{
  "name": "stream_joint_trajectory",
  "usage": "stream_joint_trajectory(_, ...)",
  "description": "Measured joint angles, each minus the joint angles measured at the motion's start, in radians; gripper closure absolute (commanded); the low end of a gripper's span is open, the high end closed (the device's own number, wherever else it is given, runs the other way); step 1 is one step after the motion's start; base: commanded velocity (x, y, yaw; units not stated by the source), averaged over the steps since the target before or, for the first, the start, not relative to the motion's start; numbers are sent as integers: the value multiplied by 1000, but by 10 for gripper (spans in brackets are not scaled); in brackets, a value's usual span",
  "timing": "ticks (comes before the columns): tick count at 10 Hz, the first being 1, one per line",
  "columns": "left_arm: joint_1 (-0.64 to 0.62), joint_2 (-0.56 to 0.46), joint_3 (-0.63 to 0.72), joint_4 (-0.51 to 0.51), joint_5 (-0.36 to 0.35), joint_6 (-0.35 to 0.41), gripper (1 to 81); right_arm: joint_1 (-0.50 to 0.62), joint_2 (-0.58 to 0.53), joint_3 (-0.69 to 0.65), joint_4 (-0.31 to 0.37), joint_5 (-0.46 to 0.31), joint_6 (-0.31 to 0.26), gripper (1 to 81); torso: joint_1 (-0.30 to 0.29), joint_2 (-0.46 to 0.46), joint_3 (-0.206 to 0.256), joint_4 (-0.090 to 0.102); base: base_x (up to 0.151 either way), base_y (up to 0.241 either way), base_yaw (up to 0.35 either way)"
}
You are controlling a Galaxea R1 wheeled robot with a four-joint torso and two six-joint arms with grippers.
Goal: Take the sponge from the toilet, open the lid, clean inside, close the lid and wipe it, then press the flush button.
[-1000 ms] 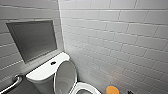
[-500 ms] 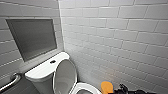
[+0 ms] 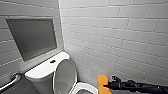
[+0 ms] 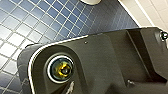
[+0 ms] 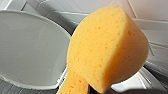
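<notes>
One orange sponge [image 3: 102,83] is pinched in the right gripper [image 3: 108,85], its fingers closed on the pad's edge at the end of a dark arm that reaches in along the white tiled wall [image 3: 120,37]. The pad juts out past the fingertips, held in the air just above the rim of the toilet bowl [image 3: 83,88] and touching neither the porcelain nor the wall.

Beyond the sponge, on the side away from the fingers, the lid [image 3: 65,75] of the white toilet [image 3: 40,76] stands raised, its greyish underside turned toward the gripper and its back leaning at the tank. The lid is near the pad but apart from it. Farther still from the fingertips, behind the lid, the dark round flush button [image 3: 52,61] sits in the middle of the flat tank top, well apart from the gripper.

From the right wrist camera the sponge [image 5: 107,50] looms large, porous and rounded, with the oval lid [image 5: 30,50] just past it.

A grey recessed panel [image 3: 32,37] is set in the wall above the tank, and a metal grab bar [image 3: 10,81] runs on the tank's far side from the fingers.

The left wrist camera looks down on a floor of small blue tiles [image 4: 37,20]
</notes>
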Motion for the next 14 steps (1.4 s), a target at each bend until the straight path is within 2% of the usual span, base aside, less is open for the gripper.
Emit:
stream_joint_trajectory(3,60,-36,63,0,-80,4,10,11,97,-119,0,-15,13,811,0,0,0,0,0,0,0)
stream_joint_trajectory(8,50,-15,63,0,-88,3,10,18,92,-113,-1,-17,17,811,0,0,-41,2,0,0,0)
stream_joint_trajectory(9,47,-14,63,1,-89,3,10,13,89,-114,-1,-19,17,811,0,0,-44,15,0,0,0)
stream_joint_trajectory(10,45,-14,63,1,-92,4,10,9,86,-115,-1,-21,17,811,0,0,-45,42,0,0,0)
stream_joint_trajectory(12,48,-9,63,3,-93,8,10,13,97,-114,-1,-20,17,811,0,0,-48,108,0,0,0)
stream_joint_trajectory(14,47,-6,65,5,-89,9,10,22,100,-117,-1,-19,18,811,1,0,-62,158,0,0,0)
